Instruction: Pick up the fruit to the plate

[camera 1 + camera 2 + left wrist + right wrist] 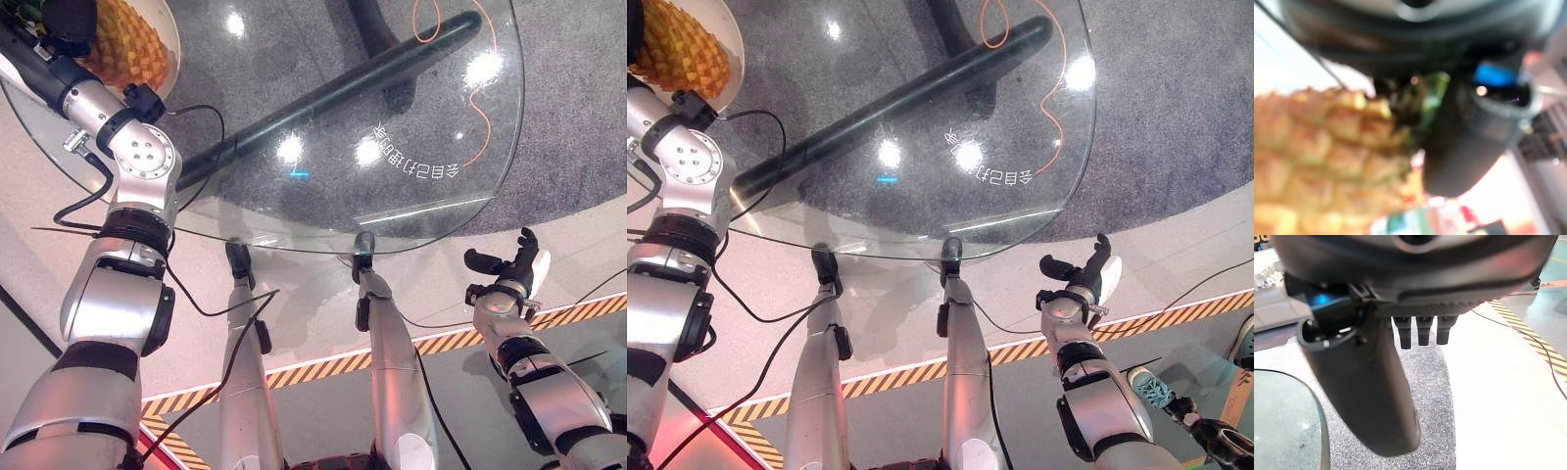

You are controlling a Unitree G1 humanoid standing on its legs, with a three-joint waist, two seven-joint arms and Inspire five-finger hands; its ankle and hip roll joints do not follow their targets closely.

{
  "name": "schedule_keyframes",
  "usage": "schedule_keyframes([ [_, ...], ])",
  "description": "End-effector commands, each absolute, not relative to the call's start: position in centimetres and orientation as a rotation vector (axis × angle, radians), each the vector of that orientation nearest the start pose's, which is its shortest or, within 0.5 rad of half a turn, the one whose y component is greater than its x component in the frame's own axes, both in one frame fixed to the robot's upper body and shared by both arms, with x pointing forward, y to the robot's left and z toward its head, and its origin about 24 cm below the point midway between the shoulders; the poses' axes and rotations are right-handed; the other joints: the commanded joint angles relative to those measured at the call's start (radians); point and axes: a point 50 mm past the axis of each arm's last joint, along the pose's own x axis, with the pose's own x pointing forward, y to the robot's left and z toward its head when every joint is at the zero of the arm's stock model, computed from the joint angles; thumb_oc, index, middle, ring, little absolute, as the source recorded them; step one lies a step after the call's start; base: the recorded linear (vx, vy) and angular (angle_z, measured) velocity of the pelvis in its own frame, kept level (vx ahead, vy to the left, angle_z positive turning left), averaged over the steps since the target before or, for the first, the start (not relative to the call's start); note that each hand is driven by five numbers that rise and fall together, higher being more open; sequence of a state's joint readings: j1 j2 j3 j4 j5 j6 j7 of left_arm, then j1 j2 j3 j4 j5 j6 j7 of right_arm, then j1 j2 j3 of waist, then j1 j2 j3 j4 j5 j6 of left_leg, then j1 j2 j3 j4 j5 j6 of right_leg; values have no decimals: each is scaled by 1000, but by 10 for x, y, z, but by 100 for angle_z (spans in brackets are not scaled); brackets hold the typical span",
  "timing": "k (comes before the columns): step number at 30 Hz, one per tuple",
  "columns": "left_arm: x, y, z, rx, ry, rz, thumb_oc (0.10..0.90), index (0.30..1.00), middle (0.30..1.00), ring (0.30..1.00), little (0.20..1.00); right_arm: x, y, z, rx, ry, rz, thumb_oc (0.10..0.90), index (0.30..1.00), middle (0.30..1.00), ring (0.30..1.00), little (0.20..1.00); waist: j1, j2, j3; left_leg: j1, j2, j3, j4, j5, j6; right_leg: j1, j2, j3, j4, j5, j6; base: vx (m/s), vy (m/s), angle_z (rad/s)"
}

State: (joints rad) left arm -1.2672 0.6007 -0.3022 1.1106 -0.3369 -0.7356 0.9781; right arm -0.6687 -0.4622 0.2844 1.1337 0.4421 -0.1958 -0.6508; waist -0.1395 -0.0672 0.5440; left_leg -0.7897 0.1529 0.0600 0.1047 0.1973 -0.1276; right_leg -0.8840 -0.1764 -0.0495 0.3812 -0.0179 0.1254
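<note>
Fingers of left hand [1469, 142] clamp pineapple [1317, 156] over plate [172, 49]; right hand [1080, 279] fingers loosely apart.

Hand: the right hand [1400, 298] hangs over the floor, touching nothing.
Thumb: the thumb [1369, 396] stands out long and dark, straight, in front of the carpet.
Fingers: short dark fingertips [1422, 330] sit in a row beside the thumb, holding nothing.
Table: a curved edge of the glass table [1320, 428] shows beside the thumb, apart from it.
Carpet: a grey speckled carpet [1432, 406] lies under the table.
Floor: a pale floor [1498, 396] borders the carpet.
Tape: a yellow-and-black striped tape [1540, 345] runs across the floor, well away from the hand.
</note>
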Motion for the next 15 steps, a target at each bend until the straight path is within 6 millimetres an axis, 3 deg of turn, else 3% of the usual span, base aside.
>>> schedule_keyframes([
  [1, 328, 271, 383, -151, -1314, 964, 100, 300, 300, 300, 200, 325, -297, 35, -271, 216, -839, 800, 900, 900, 900, 900, 17, -37, -24, -26, 7, -3, 172, -161, -1, 72, 37, -18, -119, 59, -4, 0, 0, 0],
  [2, 328, 272, 383, -151, -1313, 966, 141, 335, 335, 335, 241, 325, -298, 35, -272, 215, -839, 800, 900, 900, 900, 900, 16, -37, -24, -25, 7, -3, 172, -162, -1, 71, 37, -17, -118, 58, -4, 0, 0, 0],
  [3, 328, 272, 383, -148, -1311, 966, 240, 420, 420, 420, 340, 325, -298, 36, -272, 213, -839, 800, 900, 900, 900, 900, 17, -36, -24, -28, 6, -4, 174, -163, -1, 70, 37, -17, -117, 58, -4, 0, 0, 0],
  [5, 328, 272, 382, -147, -1309, 969, 303, 474, 474, 474, 403, 324, -297, 35, -272, 213, -838, 800, 900, 900, 900, 900, 17, -36, -24, -31, 7, -3, 179, -165, 0, 65, 37, -17, -113, 56, -5, 0, 0, 0],
  [6, 328, 273, 381, -148, -1306, 969, 383, 542, 542, 542, 483, 324, -297, 33, -270, 214, -840, 800, 900, 900, 900, 900, 19, -36, -24, -32, 7, -4, 182, -167, 0, 65, 36, -19, -109, 55, -4, 0, 0, 0],
  [15, 329, 276, 378, -150, -1290, 967, 427, 580, 580, 580, 527, 325, -298, 36, -267, 207, -843, 800, 900, 900, 900, 900, 22, -32, -24, -39, 5, -8, 183, -166, -1, 59, 35, -21, -107, 51, -4, 0, 0, 0],
])
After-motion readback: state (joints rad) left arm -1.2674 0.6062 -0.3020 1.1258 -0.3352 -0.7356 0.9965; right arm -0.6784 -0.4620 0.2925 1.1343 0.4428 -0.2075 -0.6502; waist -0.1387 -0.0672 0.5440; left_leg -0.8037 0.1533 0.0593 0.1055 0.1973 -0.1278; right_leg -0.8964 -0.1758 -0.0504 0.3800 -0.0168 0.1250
